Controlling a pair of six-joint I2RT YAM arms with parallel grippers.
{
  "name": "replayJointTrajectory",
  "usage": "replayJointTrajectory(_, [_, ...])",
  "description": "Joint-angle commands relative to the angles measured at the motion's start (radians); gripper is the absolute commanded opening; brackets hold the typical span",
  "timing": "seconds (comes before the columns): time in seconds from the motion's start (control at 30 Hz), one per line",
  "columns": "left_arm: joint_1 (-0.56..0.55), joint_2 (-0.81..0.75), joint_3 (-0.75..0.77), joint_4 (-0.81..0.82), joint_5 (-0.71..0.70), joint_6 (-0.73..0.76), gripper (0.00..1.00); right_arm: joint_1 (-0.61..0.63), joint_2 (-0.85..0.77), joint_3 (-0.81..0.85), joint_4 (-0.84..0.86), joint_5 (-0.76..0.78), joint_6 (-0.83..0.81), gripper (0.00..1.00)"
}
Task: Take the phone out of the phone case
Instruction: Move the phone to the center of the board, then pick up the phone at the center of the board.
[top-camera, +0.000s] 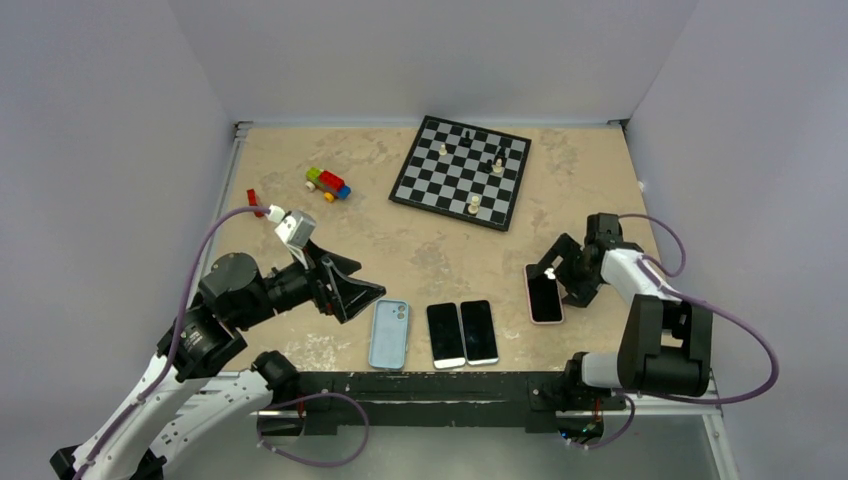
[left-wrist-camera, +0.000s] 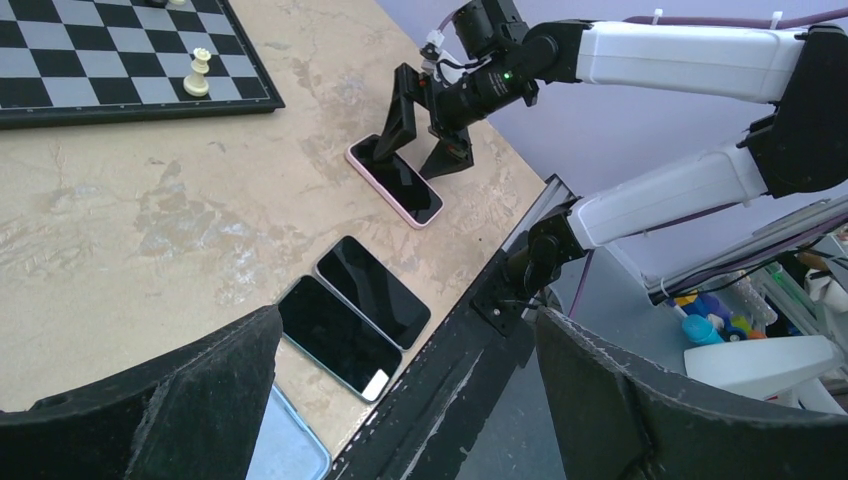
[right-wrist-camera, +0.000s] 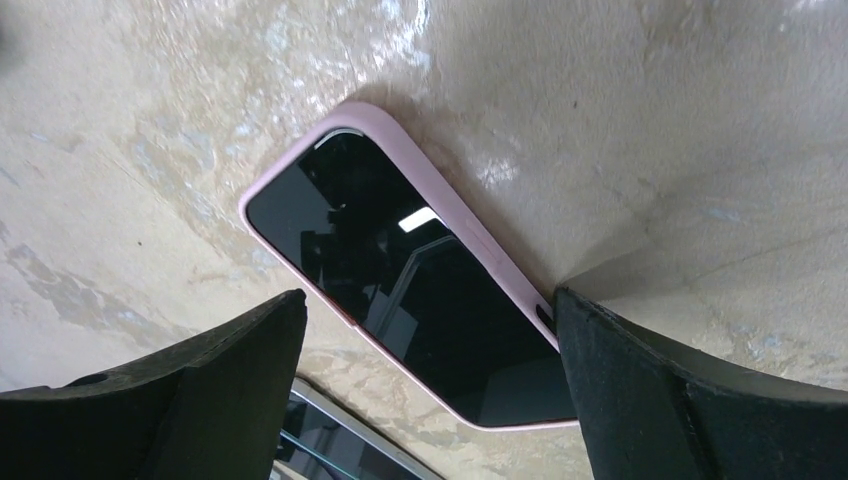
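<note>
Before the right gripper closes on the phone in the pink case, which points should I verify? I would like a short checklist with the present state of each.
1. Right gripper open: ok, jaws wide apart.
2. Pink case between its fingers: ok, lying flat on the table, screen up.
3. Phone seated in the pink case: ok, not yet out.
4. Fingers touching the pink case: cannot tell.
5. Two bare phones apart from the pink case: ok, a gap shows.
6. Left gripper out of the way: ok, open, near the blue case.
</note>
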Motion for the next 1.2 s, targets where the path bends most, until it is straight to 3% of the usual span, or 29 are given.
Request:
replayJointTrajectory(0.0, [0.000, -0.004, 0.005, 0.019, -0.005, 0.006, 1.00, 0.031, -0.030, -0.053, -0.081, 0.016, 0.002, 0.98])
replayJointTrajectory(0.4, [0.001, 0.009, 0.005, 0.038, 0.010, -0.015, 1.00, 0.172, 0.058, 0.041, -0.110, 0.099, -0.021, 0.97])
replayJointTrajectory(0.73, [0.001, -0.021, -0.005, 0.030, -0.010, -0.029, 1.00, 0.205, 0.209, 0.101, -0.115, 0.177, -0.057, 0.83])
replayJointTrajectory(1.0, [0.001, -0.051, -0.007, 0.016, -0.030, -0.027, 1.00, 0.239, 0.330, 0.186, -0.154, 0.240, -0.100, 0.76])
replayJointTrajectory(1.17, [0.001, -0.055, 0.002, 0.002, -0.047, -0.011, 1.00, 0.272, 0.359, 0.224, -0.177, 0.305, -0.136, 0.78])
